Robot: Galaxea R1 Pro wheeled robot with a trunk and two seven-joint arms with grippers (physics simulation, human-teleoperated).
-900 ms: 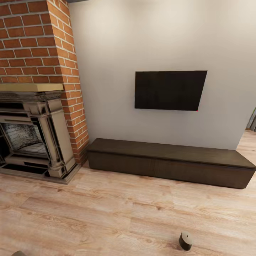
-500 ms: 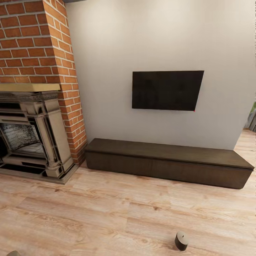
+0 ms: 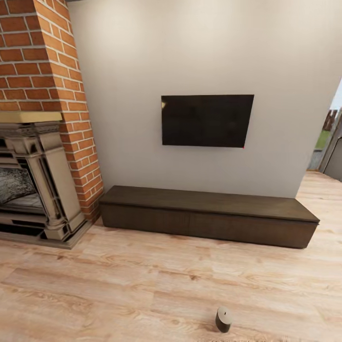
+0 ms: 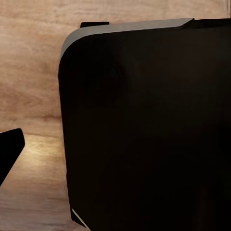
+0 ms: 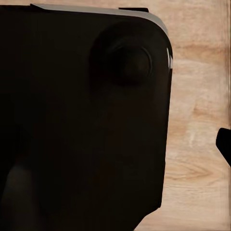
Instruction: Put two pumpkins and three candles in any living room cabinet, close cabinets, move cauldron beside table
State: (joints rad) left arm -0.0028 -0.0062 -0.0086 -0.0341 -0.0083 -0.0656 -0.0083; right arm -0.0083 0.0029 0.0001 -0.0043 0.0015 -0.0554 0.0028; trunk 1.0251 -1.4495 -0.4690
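1. In the left wrist view a dark fingertip (image 4: 8, 153) of the left gripper juts in at the edge over the wooden floor (image 4: 33, 72); whether that gripper is spread or pressed together cannot be told
2. In the right wrist view a dark fingertip (image 5: 224, 144) of the right gripper shows at the edge; its state cannot be told either
3. Both wrist views look down on the robot's black base (image 4: 144, 125) with its rounded, grey-edged corner
4. In the head view one candle (image 3: 223, 318) stands upright on the floor, well apart from the cabinet (image 3: 209, 216)
5. The cabinet lies along the pale wall (image 3: 190, 57), both drawers flush, under a black screen (image 3: 206, 120)
6. A brick fireplace (image 3: 33, 142) stands just beside the cabinet's left end
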